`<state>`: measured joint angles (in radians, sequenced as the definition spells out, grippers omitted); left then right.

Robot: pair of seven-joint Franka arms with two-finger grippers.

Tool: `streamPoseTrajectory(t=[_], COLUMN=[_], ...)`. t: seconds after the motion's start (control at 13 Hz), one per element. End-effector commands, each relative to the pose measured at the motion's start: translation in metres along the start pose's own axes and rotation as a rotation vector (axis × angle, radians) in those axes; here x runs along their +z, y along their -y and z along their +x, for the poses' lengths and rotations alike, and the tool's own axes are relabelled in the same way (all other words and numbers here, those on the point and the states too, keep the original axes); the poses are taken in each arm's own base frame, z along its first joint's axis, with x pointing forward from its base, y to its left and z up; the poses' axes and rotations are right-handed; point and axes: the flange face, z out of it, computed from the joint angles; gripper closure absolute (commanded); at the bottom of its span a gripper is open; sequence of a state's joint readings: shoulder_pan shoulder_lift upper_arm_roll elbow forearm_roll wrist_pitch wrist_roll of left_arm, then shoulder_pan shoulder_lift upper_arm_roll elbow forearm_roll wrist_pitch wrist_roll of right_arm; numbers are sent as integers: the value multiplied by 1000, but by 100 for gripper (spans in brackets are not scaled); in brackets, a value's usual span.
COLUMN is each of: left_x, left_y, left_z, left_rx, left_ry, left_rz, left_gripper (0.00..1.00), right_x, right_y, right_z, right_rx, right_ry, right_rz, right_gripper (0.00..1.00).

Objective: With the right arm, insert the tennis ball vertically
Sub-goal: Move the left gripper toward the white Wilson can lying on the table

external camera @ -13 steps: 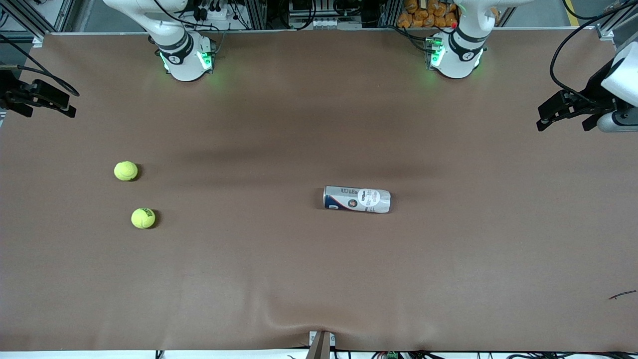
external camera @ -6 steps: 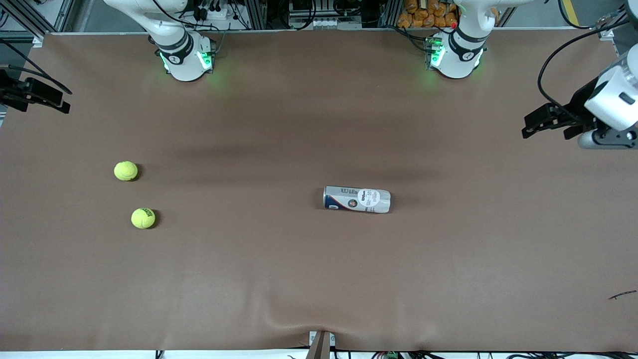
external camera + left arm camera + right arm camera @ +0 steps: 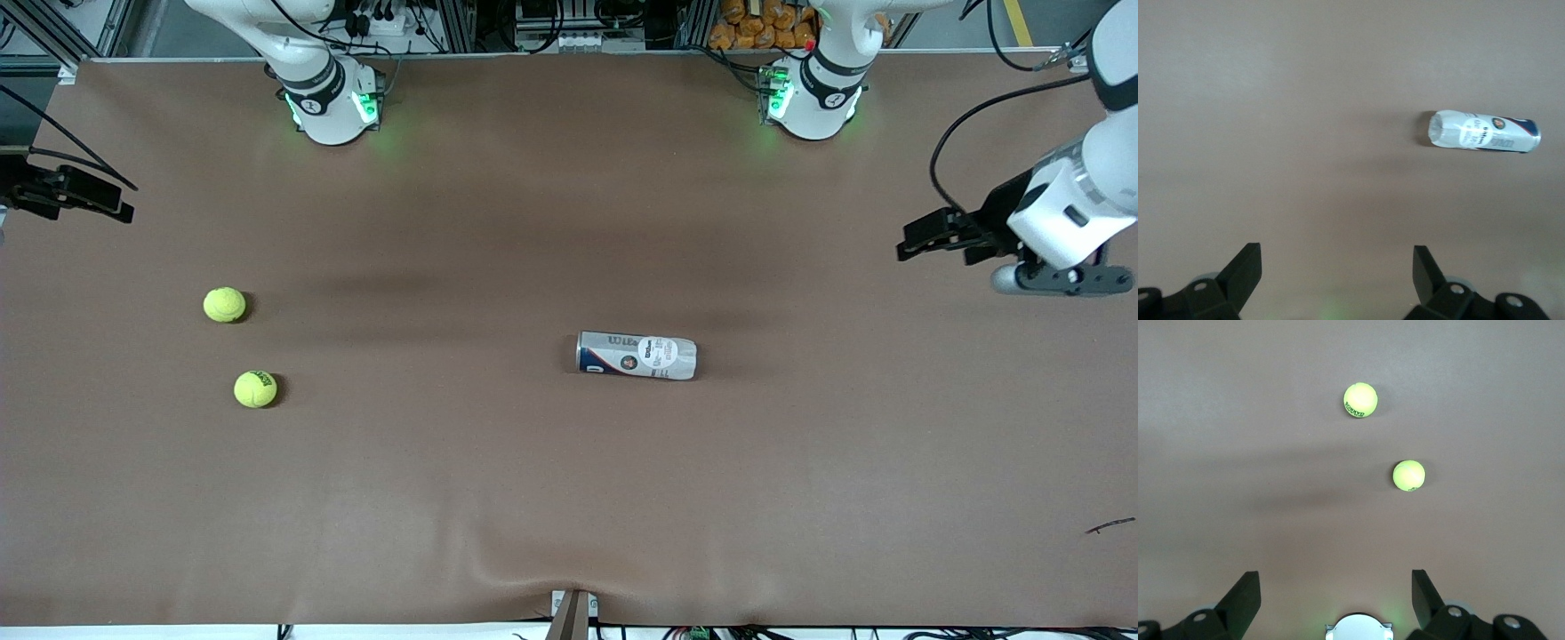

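I count two tennis balls (image 3: 224, 304) (image 3: 255, 389) and one Wilson ball can (image 3: 637, 356) lying flat, long axis three-to-nine o'clock. My left gripper (image 3: 925, 238) and right gripper (image 3: 111, 207) hang wide, empty.

Two tennis balls (image 3: 224, 304) (image 3: 255, 389) lie apart near the right arm's end of the desk (image 3: 569, 498), with bare surface around each. The can (image 3: 637, 356) lies on its side mid-desk, well apart from both balls, open desk surrounding it on every side.
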<state>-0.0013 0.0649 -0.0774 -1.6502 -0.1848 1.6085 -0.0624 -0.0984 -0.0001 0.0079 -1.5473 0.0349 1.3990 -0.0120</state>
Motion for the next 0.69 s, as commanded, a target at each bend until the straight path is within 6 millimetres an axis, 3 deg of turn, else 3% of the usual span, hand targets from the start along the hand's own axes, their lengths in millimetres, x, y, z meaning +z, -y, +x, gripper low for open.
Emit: streamPoseTrajectory(t=[0.0,0.62], left_x=[16,73], left_y=[-13,-101], left_z=[18,39], left_rx=[6,-56], left_ry=[-2,67], left_rz=[-35,1], left_gripper=[0,0], right_x=[-16,-31], right_y=[-4,-3], right_z=[-1,-5], right_rx=[9,-1], right_ry=[-26,-48], right_rz=[0,-9], right_gripper=[0,0])
